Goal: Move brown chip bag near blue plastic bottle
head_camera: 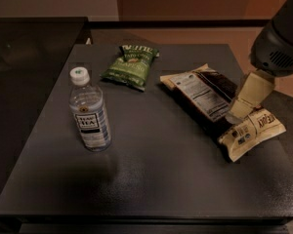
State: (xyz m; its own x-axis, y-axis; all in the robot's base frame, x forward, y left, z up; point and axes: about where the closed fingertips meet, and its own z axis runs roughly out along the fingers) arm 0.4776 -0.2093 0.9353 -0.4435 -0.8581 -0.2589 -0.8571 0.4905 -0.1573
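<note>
The brown chip bag (205, 99) lies flat on the right side of the dark table (151, 179), slanting from the far left to the near right. Its white nutrition label faces up and its cream end (251, 133) is nearest the table's right edge. The blue plastic bottle (89, 113) stands upright on the left side, white cap on top, well apart from the bag. My gripper (237, 112) comes in from the upper right and sits at the bag's right side, just above the cream end.
A smaller green chip bag (132, 65) lies at the back of the table between bottle and brown bag. The arm's dark body (281, 43) hangs over the right edge. A darker counter (29, 48) adjoins at the left.
</note>
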